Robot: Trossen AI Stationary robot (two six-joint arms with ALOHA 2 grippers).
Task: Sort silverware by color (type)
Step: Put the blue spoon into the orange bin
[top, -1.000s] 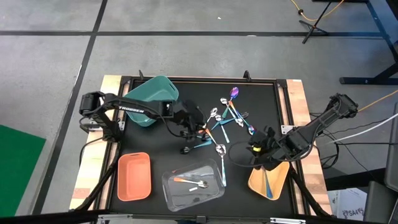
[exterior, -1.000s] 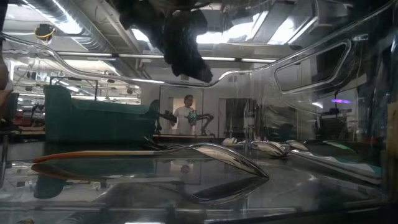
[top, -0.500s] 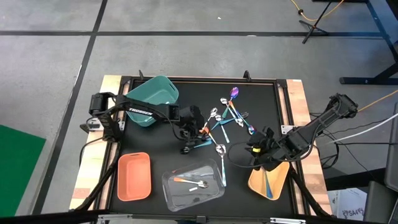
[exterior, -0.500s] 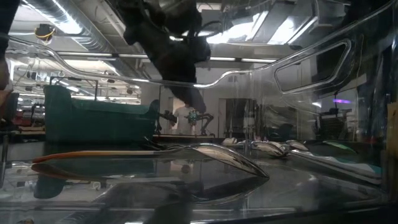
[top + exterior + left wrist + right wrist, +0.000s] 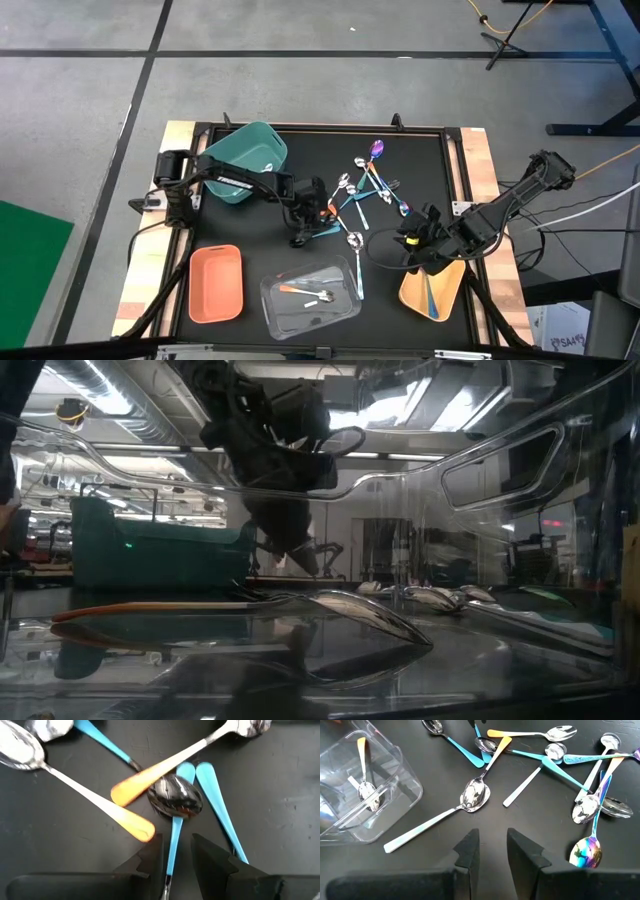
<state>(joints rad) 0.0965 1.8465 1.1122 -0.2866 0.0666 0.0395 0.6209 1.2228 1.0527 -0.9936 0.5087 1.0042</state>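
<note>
Both pincers hang over the black worktop (image 5: 250, 240) with fingers slightly parted, pinching nothing. Left pincer (image 5: 176, 851) sits low over the spoon pile, straddling a teal handle crossed by another spoon's dark bowl that lies against two orange-handled silver spoons (image 5: 150, 775). Right pincer (image 5: 492, 845) hovers just beside the yellow bin (image 5: 432, 290), near a long silver spoon (image 5: 440, 817) with a pale blue handle. Inside the clear plastic bin (image 5: 310, 295) lies an orange-handled silver spoon (image 5: 367, 790).
</note>
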